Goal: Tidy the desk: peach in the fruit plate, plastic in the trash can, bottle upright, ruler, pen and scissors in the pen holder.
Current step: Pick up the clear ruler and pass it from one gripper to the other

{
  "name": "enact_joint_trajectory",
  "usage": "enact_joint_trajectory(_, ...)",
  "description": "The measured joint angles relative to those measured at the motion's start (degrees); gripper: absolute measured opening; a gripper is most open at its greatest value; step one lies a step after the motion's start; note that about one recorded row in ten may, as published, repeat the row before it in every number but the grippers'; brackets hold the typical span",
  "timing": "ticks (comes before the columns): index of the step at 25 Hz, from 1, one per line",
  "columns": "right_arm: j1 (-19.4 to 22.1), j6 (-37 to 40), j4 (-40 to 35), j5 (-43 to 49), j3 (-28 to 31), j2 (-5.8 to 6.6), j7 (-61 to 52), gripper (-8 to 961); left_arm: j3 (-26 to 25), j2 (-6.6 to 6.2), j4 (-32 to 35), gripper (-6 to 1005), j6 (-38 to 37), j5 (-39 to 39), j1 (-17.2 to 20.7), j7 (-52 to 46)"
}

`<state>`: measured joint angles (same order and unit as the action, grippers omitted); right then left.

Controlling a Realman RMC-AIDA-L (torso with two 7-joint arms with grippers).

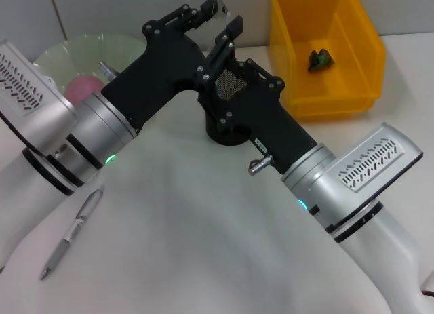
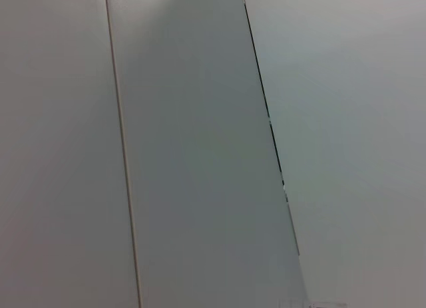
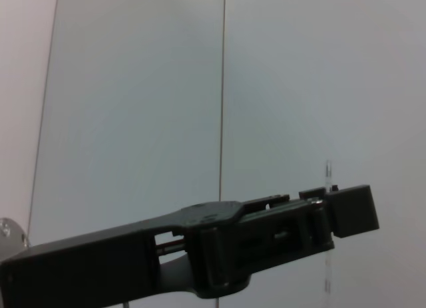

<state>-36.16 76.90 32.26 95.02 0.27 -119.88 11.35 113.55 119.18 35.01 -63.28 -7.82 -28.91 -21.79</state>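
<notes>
Your left claw (image 1: 215,17), top centre, is clamped on the clear plastic ruler (image 1: 218,7) above the black mesh pen holder (image 1: 229,90); your right claw (image 1: 224,44): cannot tell.

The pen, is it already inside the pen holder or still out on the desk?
Out. The pen lies flat on the white desk, apart from the black pen holder.

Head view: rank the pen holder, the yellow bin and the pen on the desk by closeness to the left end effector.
1. Pen holder, just below the left end effector, under the crossed arms.
2. Yellow bin, off to the right.
3. Pen, far down at the near left of the desk.
</notes>
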Motion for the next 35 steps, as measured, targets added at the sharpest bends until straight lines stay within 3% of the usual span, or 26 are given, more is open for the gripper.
enact_joint_trajectory(12,0.5,0.3,0.4,0.0,0.5,0.00,0.1,331,0.0,0.00,0.0,374,0.0,0.0,0.1,0.0)
enact_joint_trajectory(18,0.4,0.4,0.6,0.0,0.7,0.00,0.0,223,0.1,0.00,-0.1,374,0.0,0.0,0.2,0.0)
enact_joint_trajectory(29,0.6,0.5,0.8,0.0,1.5,0.00,0.0,206,0.1,0.00,-0.1,374,0.0,0.0,0.3,0.0)
enact_joint_trajectory(35,0.9,0.2,2.6,-0.2,3.1,-0.01,4.0,95,0.2,0.00,-0.1,374,-0.9,0.0,0.7,-0.7)
